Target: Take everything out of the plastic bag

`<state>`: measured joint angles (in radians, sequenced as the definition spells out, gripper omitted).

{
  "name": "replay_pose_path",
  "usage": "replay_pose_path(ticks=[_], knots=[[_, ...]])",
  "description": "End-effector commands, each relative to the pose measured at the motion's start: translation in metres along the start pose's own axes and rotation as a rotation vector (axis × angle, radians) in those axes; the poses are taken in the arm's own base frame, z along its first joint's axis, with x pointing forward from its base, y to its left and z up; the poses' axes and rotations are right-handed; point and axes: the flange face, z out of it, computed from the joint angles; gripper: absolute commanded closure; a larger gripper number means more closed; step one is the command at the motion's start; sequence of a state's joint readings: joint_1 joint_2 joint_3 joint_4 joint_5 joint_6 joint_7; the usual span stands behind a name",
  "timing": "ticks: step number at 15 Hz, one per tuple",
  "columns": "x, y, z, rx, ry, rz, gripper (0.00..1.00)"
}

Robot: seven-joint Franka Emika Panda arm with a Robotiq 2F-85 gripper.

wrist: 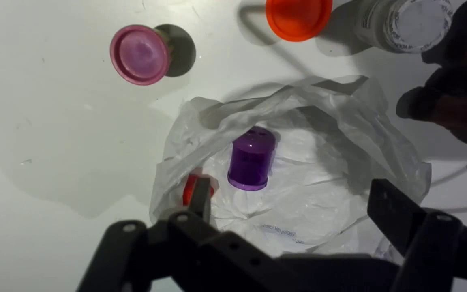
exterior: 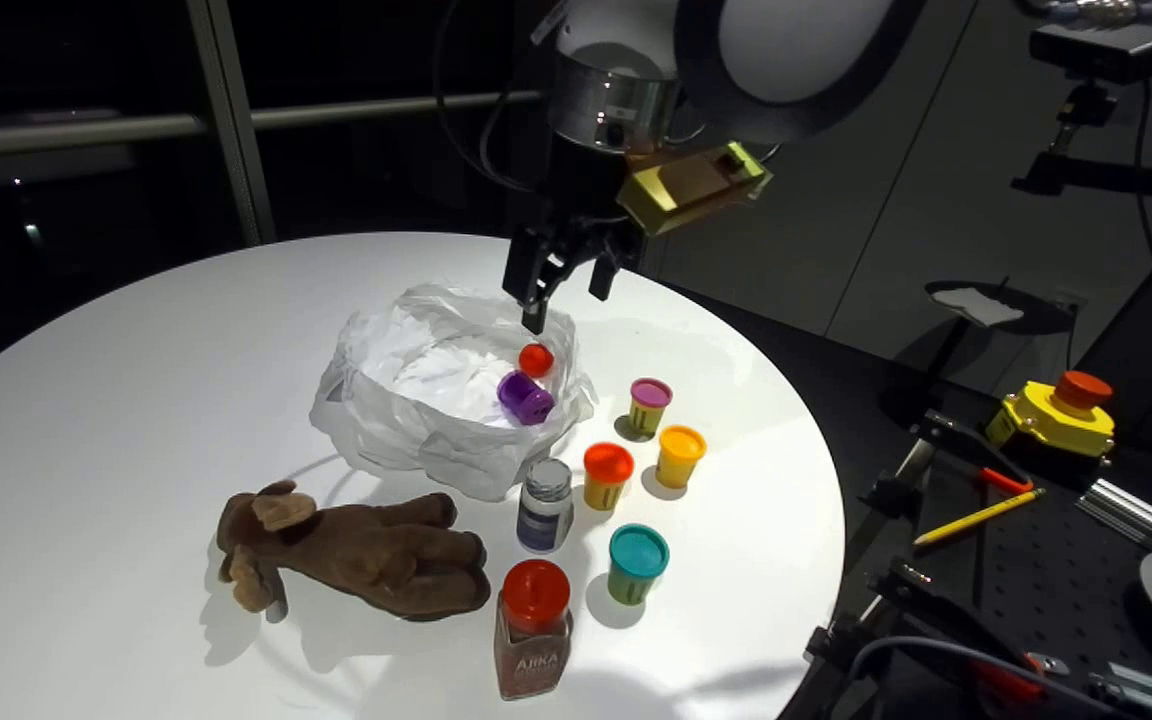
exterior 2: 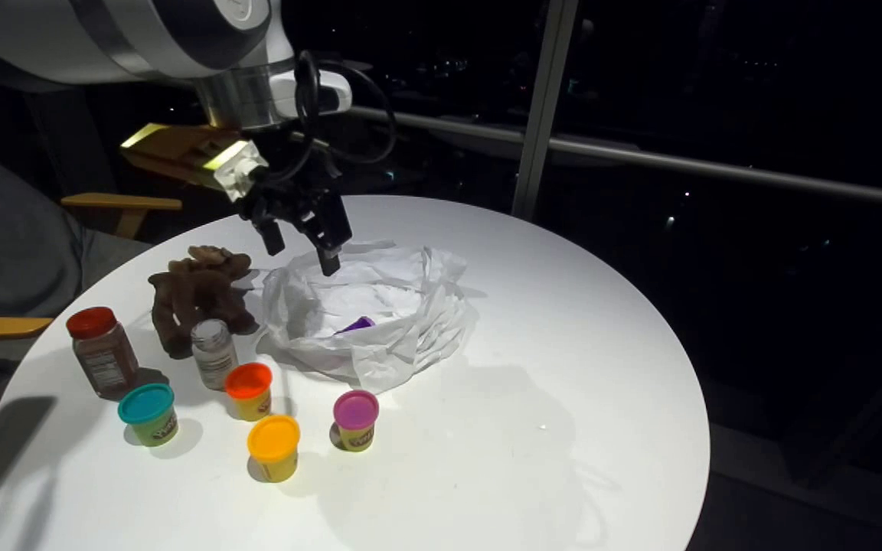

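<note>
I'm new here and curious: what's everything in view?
table: 1, white, centre of scene
plastic bag: 1, translucent white, on table
container: 1, purple, inside bag
red item: 1, red, inside bag
plush toy: 1, brown, beside bag
cups: 4, lids teal, red-orange, yellow-orange, pink, on table
small jar: 1, whitish, on table
big jar: 1, brown, red-lidded, on table
pencil: 1, yellow, beside table
button box: 1, yellow and red, beside table
camera: 1, dark, beside table
chair: 1, grey, beside table
windows: several, dark, behind table
robot arm: 1, mostly white, above table
hand: 1, black, open above bag
</note>
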<state>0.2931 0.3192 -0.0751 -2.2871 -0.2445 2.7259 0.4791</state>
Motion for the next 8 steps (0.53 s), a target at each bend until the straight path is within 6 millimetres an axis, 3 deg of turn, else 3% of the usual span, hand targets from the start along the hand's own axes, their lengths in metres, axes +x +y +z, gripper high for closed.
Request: replay_pose_path(ticks=[1,4,8], knots=[[0.044,-0.015,0.021,-0.009,-0.005,-0.036,0.00],[0.062,-0.024,0.051,-0.007,-0.022,-0.071,0.00],[0.067,-0.033,0.091,-0.011,-0.060,-0.103,0.00]])
